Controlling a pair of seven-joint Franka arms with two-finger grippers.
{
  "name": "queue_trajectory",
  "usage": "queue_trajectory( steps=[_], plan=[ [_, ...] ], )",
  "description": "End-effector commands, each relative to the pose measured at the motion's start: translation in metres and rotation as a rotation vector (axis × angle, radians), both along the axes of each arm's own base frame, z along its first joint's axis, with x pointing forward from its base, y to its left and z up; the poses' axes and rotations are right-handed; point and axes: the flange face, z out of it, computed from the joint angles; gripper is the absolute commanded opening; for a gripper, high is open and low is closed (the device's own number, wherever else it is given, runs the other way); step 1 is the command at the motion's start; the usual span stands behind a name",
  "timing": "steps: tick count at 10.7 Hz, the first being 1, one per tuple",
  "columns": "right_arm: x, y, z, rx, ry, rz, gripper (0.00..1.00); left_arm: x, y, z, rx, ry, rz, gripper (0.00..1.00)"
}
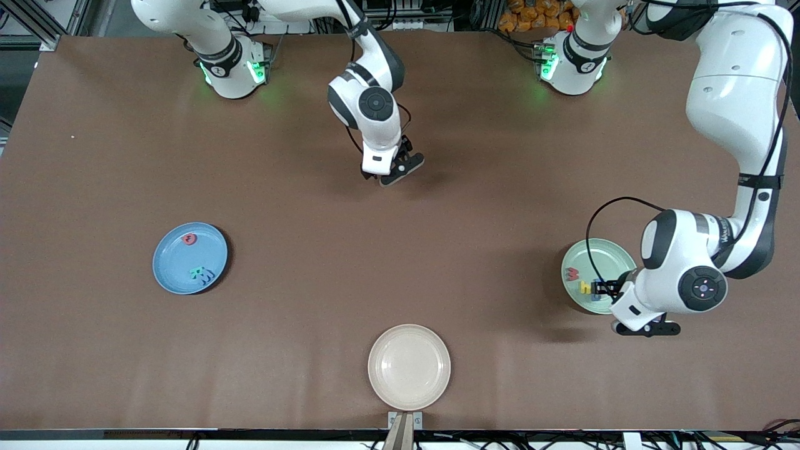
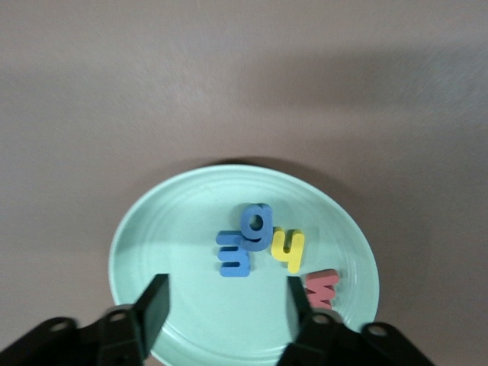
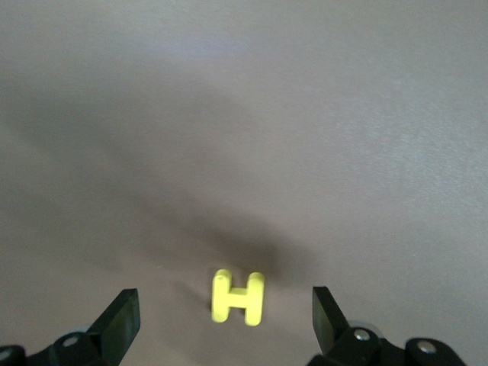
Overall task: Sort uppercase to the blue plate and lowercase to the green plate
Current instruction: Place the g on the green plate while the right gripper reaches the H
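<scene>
Left wrist view looks down on the green plate [image 2: 152, 229], a round, shallow, glossy mint dish with faint rings, holding the lowercase [image 2: 263, 244] letters in a loose cluster: two blue ones touching, a yellow one just beside them and a red one near the rim. They are small, chunky and matte like foam. The left gripper [image 2: 225, 301] hangs over this plate with its black fingers [image 2: 155, 301] apart and nothing between them.

On the blue plate [image 1: 172, 262], toward the right arm's end of the desk, lie three of the uppercase [image 1: 201, 273]: red near one edge, teal-green and blue close together. The yellow H [image 3: 238, 296] lies alone, flat on the bare desk under the right gripper [image 3: 225, 313], whose fingers stand wide on either side of it without touching.

A cream plate [image 1: 409, 367] sits nearest the front camera. The desk [image 1: 400, 237] is a smooth, dull brown sheet; cables and framing line its edges.
</scene>
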Motion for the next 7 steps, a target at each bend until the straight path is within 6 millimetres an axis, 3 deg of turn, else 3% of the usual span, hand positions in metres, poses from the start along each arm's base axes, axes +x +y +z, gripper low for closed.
queue_trajectory(
  steps=[1,4,7],
  plan=[
    [-0.008,-0.012,-0.002,0.005,-0.025,-0.018,1.00,-0.001,-0.002,0.072,0.033,-0.090,-0.040,1.00],
    [-0.009,-0.012,-0.006,0.001,-0.030,-0.011,1.00,-0.011,-0.010,0.165,0.058,-0.200,-0.047,1.00],
    [-0.016,-0.008,-0.009,-0.005,-0.030,0.000,1.00,-0.040,-0.023,0.239,0.082,-0.217,-0.051,1.00]
  ],
)
